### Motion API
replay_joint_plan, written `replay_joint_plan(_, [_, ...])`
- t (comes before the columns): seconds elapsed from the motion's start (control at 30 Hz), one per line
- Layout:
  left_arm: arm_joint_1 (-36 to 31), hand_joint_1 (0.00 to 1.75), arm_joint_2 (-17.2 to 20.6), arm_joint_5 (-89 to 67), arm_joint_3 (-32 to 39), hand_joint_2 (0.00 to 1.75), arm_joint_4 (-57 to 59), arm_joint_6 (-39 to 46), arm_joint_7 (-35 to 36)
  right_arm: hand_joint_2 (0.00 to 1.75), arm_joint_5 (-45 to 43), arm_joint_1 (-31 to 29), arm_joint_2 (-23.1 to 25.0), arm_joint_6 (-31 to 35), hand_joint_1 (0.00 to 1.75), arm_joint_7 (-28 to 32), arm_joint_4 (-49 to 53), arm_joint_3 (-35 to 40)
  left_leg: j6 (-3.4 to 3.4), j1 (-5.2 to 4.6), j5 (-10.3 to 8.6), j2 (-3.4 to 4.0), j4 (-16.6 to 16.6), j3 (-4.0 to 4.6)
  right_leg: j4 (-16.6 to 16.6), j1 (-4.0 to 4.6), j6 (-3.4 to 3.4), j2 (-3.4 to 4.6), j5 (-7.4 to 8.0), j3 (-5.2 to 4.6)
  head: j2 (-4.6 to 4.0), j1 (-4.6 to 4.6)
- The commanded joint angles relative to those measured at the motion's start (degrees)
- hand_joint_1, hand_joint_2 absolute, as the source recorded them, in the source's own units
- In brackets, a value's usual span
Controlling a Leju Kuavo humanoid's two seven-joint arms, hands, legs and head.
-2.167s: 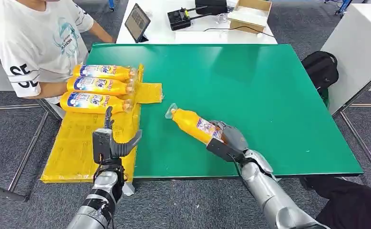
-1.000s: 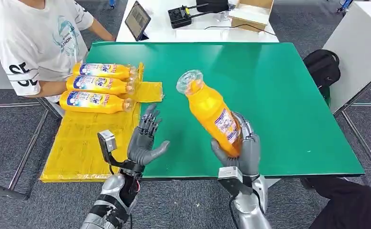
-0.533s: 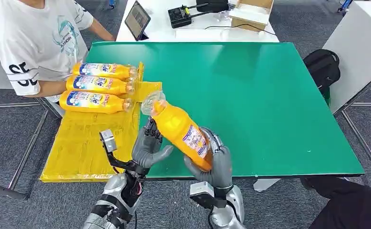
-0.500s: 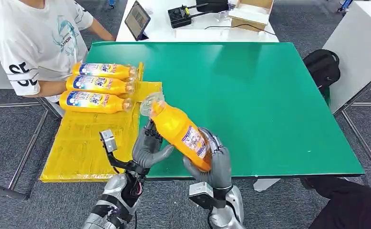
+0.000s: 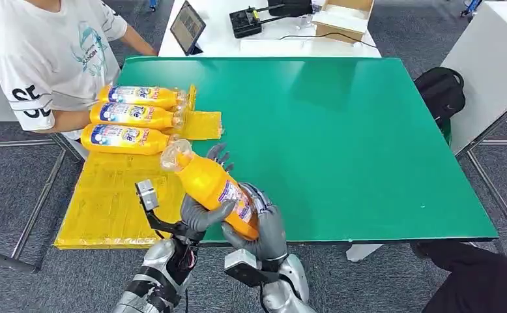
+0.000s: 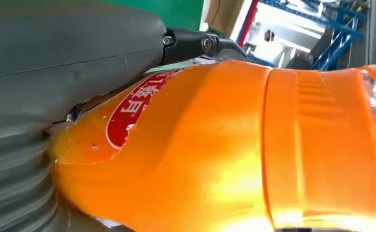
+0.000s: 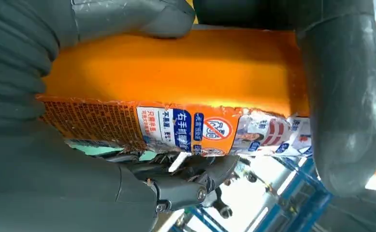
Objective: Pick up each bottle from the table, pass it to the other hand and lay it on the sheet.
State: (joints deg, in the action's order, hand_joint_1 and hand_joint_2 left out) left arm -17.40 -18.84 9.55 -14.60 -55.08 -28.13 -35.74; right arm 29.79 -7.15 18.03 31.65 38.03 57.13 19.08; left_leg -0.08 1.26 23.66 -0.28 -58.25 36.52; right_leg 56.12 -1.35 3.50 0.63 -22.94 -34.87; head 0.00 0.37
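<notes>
My right hand [image 5: 265, 229] grips an orange bottle [image 5: 213, 189] by its lower end and holds it tilted above the table's near left corner, clear cap [image 5: 173, 155] toward the sheet. My left hand [image 5: 201, 213] is under and behind the bottle. The bottle lies against its palm, between the thumb and the outstretched fingers [image 5: 219, 154], which are not closed round it. In the left wrist view the bottle [image 6: 224, 145] presses on the left hand [image 6: 55, 63]. In the right wrist view the right hand [image 7: 31, 72] wraps the labelled bottle [image 7: 176, 77]. Three more bottles [image 5: 137, 116] lie side by side on the yellow sheet [image 5: 107, 202].
A person in a white shirt [image 5: 42, 59] stands at the sheet's far left, forearm beside the lying bottles. The green table [image 5: 355, 143] stretches to the right. Behind it a white table bears a tablet [image 5: 187, 29], a black device [image 5: 251, 23] and a cardboard box [image 5: 342, 16]. A black bag [image 5: 440, 91] sits at the right.
My right hand lifted the bottle off the table and carried it left, into my left hand's palm. My left hand rose from the sheet's edge and stayed spread.
</notes>
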Motion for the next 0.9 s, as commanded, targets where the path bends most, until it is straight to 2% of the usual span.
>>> replay_joint_plan(0.03, [-3.08, 0.00, 0.94, -0.48, -3.29, 1.75, 4.89, -0.88, 0.19, 1.75, -1.83, -4.13, 0.55, 0.45, 1.75, 1.97, -12.93, 3.57, 0.06, 0.01, 0.09, 0.04, 0.07, -0.26, -0.08, 0.04, -0.13, -0.02, -0.07, 0.27, 0.00, 0.00])
replay_joint_plan(0.17, [-3.19, 0.00, 0.61, -0.19, -3.67, 1.75, 6.23, -1.46, 0.25, 1.75, -1.78, -5.01, 0.90, -0.54, 1.75, 1.97, -13.81, 2.52, 0.06, 0.00, 0.09, -0.11, 0.05, -0.29, -0.04, 0.05, -0.17, -0.21, -0.13, 0.33, 0.00, 0.00])
replay_joint_plan(0.23, [-3.48, 0.00, 0.61, -0.58, -4.00, 1.75, 6.96, -1.32, 0.13, 1.75, -1.05, -5.03, 1.33, -0.67, 1.75, 1.97, -14.40, 2.82, 0.04, -0.01, 0.06, 0.01, 0.04, -0.16, -0.03, 0.02, -0.11, -0.05, -0.05, 0.15, 0.00, -0.02])
replay_joint_plan(0.33, [-4.13, 0.00, 0.66, -1.81, -4.66, 1.75, 8.01, -0.61, -0.55, 1.75, -0.96, -5.41, 1.97, -0.58, 1.75, 1.97, -15.84, 3.65, 0.07, 0.00, 0.15, 0.01, 0.03, -0.37, -0.03, 0.06, -0.20, -0.08, -0.14, 0.35, 0.00, -0.02])
replay_joint_plan(0.37, [-4.25, 1.01, 0.61, -2.01, -4.62, 1.75, 8.23, -0.03, -0.63, 1.75, -1.34, -5.56, 1.97, -0.31, 1.75, 1.97, -16.39, 4.38, 0.06, 0.00, 0.10, -0.03, 0.05, -0.29, -0.04, 0.05, -0.17, -0.11, -0.11, 0.27, 0.00, -0.02])
replay_joint_plan(0.4, [-4.33, 1.75, 0.53, -1.89, -4.54, 1.75, 8.46, -0.12, -0.52, 1.75, -1.53, -5.57, 1.97, -0.28, 1.75, 1.97, -16.69, 4.69, 0.05, 0.02, 0.08, -0.03, 0.02, -0.20, -0.03, 0.06, -0.14, -0.10, -0.08, 0.19, 0.00, 0.00])
replay_joint_plan(0.9, [-4.76, 1.75, 0.44, -1.73, -3.44, 1.75, 7.90, 1.32, -0.57, 1.75, -0.99, -6.16, 1.97, -0.20, 1.75, 1.97, -18.31, 4.25, 0.04, 0.01, 0.05, -0.04, 0.01, -0.12, -0.02, 0.05, -0.11, -0.11, -0.06, 0.12, 0.00, 0.00])
